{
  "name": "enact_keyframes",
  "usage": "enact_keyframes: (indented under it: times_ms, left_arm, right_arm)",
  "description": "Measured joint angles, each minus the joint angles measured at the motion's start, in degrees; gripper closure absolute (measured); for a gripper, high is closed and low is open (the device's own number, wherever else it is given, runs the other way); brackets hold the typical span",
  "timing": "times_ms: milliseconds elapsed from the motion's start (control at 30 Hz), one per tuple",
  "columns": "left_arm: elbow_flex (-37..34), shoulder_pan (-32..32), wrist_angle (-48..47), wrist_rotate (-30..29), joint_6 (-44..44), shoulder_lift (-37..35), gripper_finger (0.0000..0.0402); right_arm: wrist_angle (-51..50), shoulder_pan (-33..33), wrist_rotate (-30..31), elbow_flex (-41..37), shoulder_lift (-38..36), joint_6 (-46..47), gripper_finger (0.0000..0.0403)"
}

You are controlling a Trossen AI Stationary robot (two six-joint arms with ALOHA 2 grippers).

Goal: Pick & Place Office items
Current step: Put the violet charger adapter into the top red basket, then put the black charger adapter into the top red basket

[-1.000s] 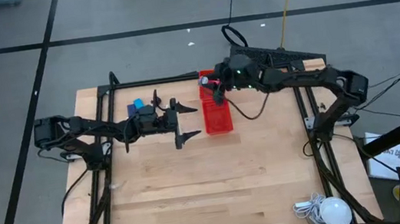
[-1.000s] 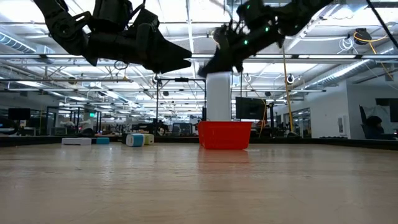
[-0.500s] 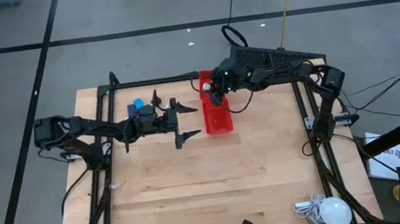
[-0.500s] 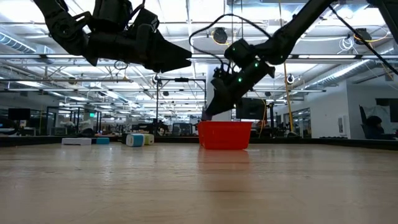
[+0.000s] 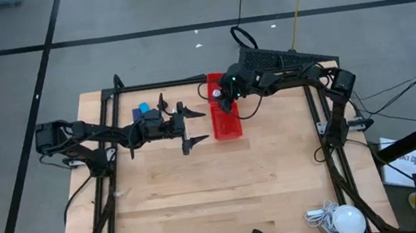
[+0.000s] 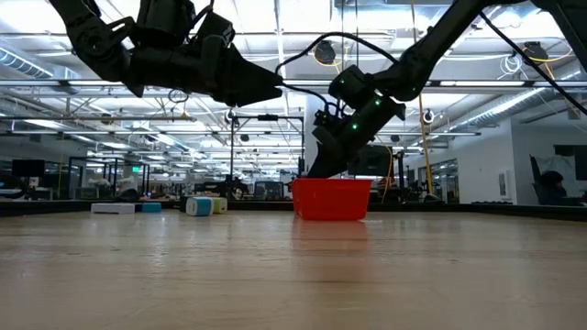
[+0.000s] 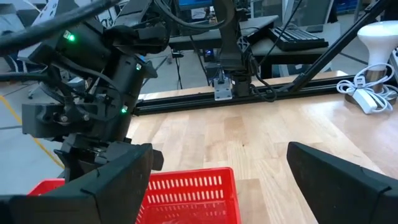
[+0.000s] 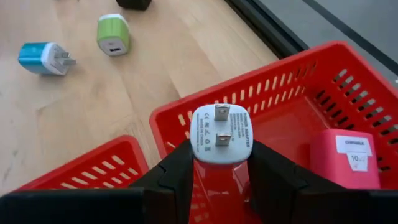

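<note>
A long red tray with two compartments stands at the table's far middle. My right gripper hangs over its far compartment, shut on a white plug-in charger. A pink labelled piece lies inside that compartment. A blue charger and a green one lie on the wood left of the tray. My left gripper is level and open just left of the tray, holding nothing. My right gripper pinches the white charger by two opposite sides between its two fingers. The fingers slant down from the table's right side. The charger's pronged face points back toward the wrist. It is held above the tray's far compartment, its back end hidden between the fingers.
A white round lamp with its cord sits at the table's near right corner. A black frame runs along the far and side edges. A black piece lies beyond the green charger. Bare wood spreads across the near half.
My right gripper has come down toward the red tray and tipped further nose-down, carrying the white charger from above the tray to just over its far compartment. It stays shut on the charger.
</note>
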Motion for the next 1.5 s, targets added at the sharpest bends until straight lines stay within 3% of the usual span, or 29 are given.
enact_keyframes:
  times_ms: [400, 700, 1100, 1300, 1500]
  left_arm:
    - [0.0, 0.0, 0.0, 0.0, -0.1, 0.0, 0.0014]
    - [0.0, 0.0, 0.0, 0.0, 0.0, 0.0, 0.0028]
    - [0.0, 0.0, 0.0, 0.0, 0.0, 0.0, 0.0036]
    - [0.0, 0.0, 0.0, 0.0, -0.1, 0.0, 0.0036]
    - [0.0, 0.0, 0.0, 0.0, -0.3, 0.0, 0.0036]
  right_arm:
    - [0.6, 0.0, 0.0, -0.1, 3.5, 0.0, 0.0285]
    - [0.8, 0.0, 0.0, -0.1, 3.4, 0.0, 0.0284]
    - [1.2, 0.0, -0.2, -0.1, 3.2, -2.9, 0.022]
    - [0.1, 0.1, -0.3, -0.1, -0.5, -4.1, 0.021]
    - [-5.1, 0.4, -3.8, -0.1, -10.4, -0.3, 0.0217]
